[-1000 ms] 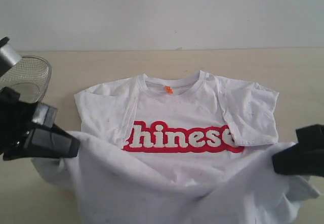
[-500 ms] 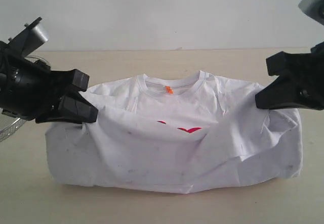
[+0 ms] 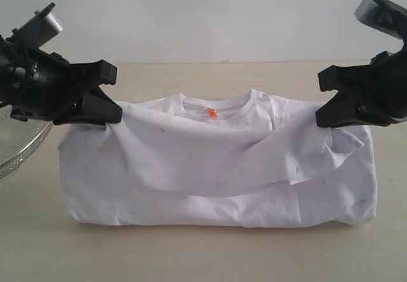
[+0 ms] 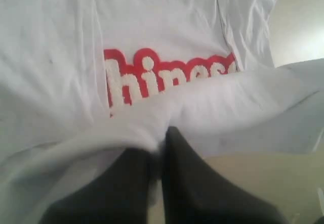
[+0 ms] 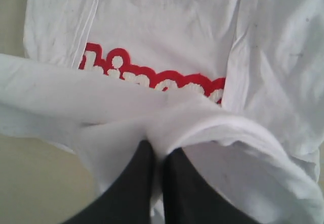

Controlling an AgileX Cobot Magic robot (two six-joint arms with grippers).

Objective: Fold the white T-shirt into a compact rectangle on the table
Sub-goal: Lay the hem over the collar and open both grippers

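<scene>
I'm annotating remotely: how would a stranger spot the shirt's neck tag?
The white T-shirt lies across the middle of the beige table. Inside its collar, at the far edge, sits the neck tag, the only orange spot on the white cloth.

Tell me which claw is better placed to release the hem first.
Right, probably: left claw holds the white T-shirt hem pinched into creases at the shoulder line; fabric below right claw hangs flatter.
</scene>
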